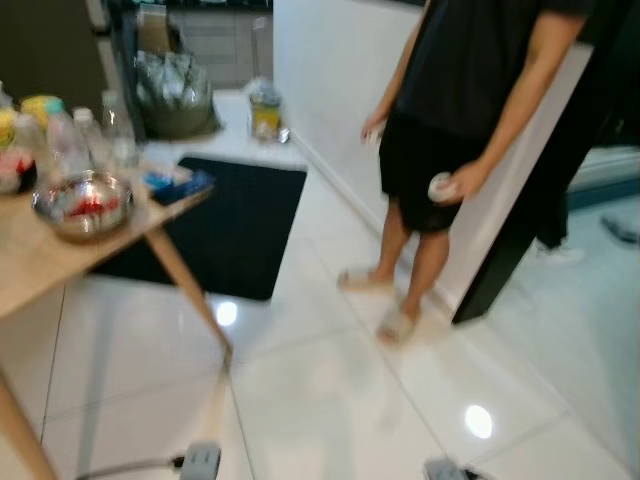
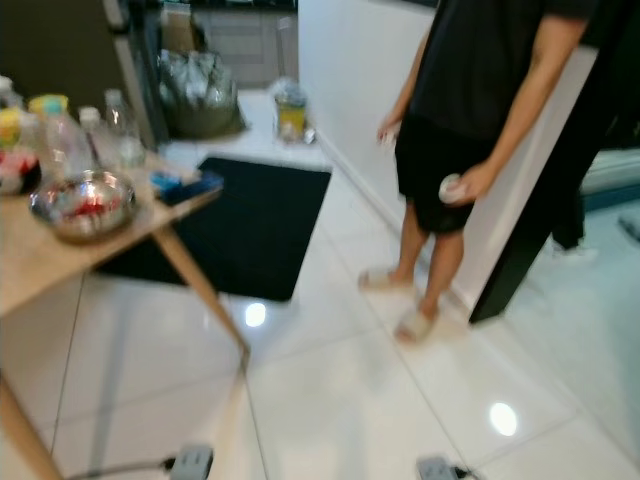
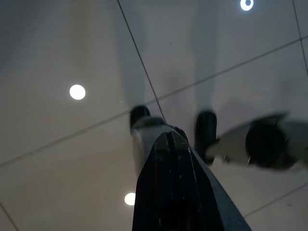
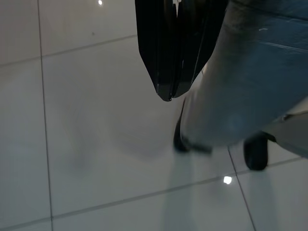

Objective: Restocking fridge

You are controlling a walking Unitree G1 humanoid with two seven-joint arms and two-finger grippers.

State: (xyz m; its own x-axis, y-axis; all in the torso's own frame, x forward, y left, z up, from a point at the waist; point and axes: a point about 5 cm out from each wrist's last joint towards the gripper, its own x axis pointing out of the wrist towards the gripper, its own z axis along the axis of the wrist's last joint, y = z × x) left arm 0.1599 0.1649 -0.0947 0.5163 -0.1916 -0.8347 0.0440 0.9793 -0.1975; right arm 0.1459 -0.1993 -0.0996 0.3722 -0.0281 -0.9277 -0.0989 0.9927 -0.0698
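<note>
Shiny white floor tiles (image 1: pixel 330 400) lie closest, with bright lamp spots shining back from them. Both arms hang down over this floor. On the left wrist view, the left gripper (image 3: pixel 167 137) has its two black fingers pressed flat together, with nothing between them. On the right wrist view, the right gripper (image 4: pixel 167 96) looks the same: fingers closed tight, holding nothing, pointing at the tiles.

Everything in the head views is a bit blurry. A wooden table (image 1: pixel 60 262) stands on the robot's left, on thin slanted legs. Near its front edge sits a metal bowl (image 1: pixel 83 203) with something red inside. Behind the bowl, toward the far edge, stand some clear bottles (image 1: pixel 82 140). A blue flat thing (image 1: pixel 178 182) lies at the table's right corner.

Past the table, a black mat (image 1: pixel 240 225) lies on the floor. Beyond the mat, a gray bag (image 1: pixel 175 95) full of bottles sits on the floor, and a jar (image 1: pixel 265 112) stands just beside the white wall.

A person (image 1: pixel 460 110) in black clothes and sandals stands by the white wall on the right. One hand holds a small round white thing (image 1: pixel 440 186). I cannot tell what it is.
</note>
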